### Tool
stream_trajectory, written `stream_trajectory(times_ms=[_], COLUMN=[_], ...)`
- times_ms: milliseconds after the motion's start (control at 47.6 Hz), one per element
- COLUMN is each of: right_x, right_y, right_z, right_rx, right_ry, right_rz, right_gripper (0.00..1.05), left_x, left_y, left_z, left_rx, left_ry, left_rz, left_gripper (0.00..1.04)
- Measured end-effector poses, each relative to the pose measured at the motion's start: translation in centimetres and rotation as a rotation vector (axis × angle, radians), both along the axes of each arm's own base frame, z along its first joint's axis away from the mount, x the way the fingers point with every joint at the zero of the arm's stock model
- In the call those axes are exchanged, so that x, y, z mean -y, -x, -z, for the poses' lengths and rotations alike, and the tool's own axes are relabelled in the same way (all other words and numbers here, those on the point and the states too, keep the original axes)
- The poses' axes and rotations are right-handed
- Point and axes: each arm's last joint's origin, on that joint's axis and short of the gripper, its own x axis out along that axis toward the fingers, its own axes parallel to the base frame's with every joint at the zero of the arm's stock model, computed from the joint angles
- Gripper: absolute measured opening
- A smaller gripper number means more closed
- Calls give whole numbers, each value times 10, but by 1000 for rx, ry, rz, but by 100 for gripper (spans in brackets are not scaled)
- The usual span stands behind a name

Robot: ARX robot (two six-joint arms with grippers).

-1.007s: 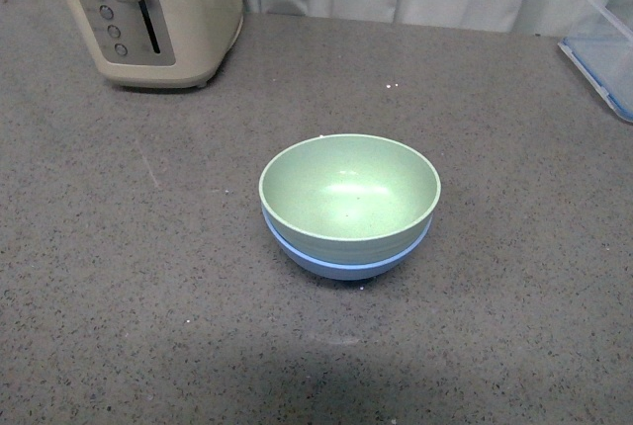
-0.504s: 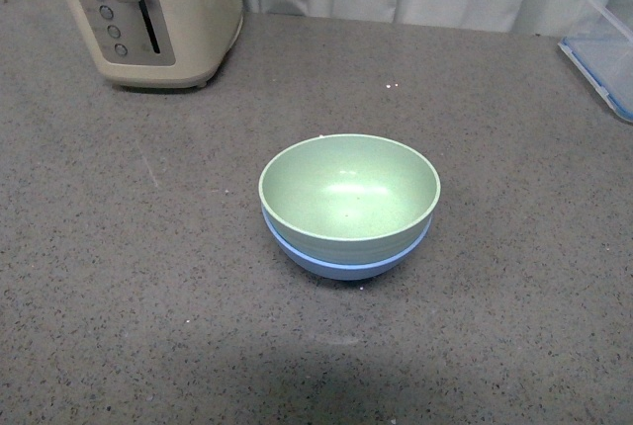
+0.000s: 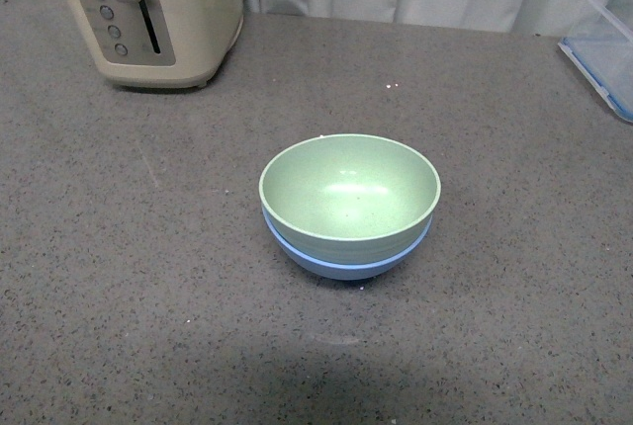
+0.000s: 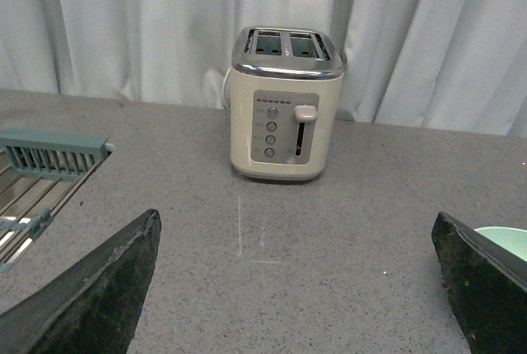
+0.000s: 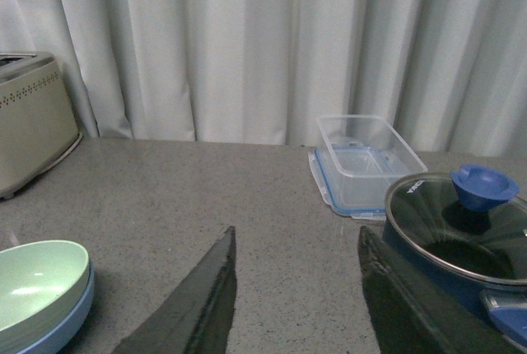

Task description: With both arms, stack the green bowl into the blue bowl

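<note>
Centrally on the grey counter (image 3: 119, 277), the green bowl (image 3: 348, 193) sits nested inside the blue bowl (image 3: 346, 262), a toaster (image 3: 153, 12) at ten o'clock. Both the left gripper (image 4: 296, 288) and right gripper (image 5: 292, 296) stand spread apart, released, grasping nothing.

My front camera looks steeply down on the tabletop (image 3: 119, 277) from close. Both wrist cameras sit low, facing the curtain (image 4: 148, 25). All three views share the toaster (image 3: 153, 15) and the green bowl (image 3: 348, 193).
</note>
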Motion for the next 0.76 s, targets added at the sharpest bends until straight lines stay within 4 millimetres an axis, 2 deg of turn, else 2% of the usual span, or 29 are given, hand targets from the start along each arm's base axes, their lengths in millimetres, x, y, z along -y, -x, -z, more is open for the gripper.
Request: stream_trajectory(times_ms=[147, 252, 756], right_x=[0, 0, 0], right_y=[0, 0, 0], right_z=[0, 0, 0], right_rx=[0, -2, 0], right_ry=[0, 0, -1], right_rz=[1, 0, 0], right_gripper=[72, 97, 96], left_x=[0, 0, 0], left_y=[0, 0, 0], left_z=[0, 0, 0], left_rx=[0, 0, 0], left_ry=[0, 0, 0], left_rz=[0, 0, 0], left_gripper=[98, 98, 98])
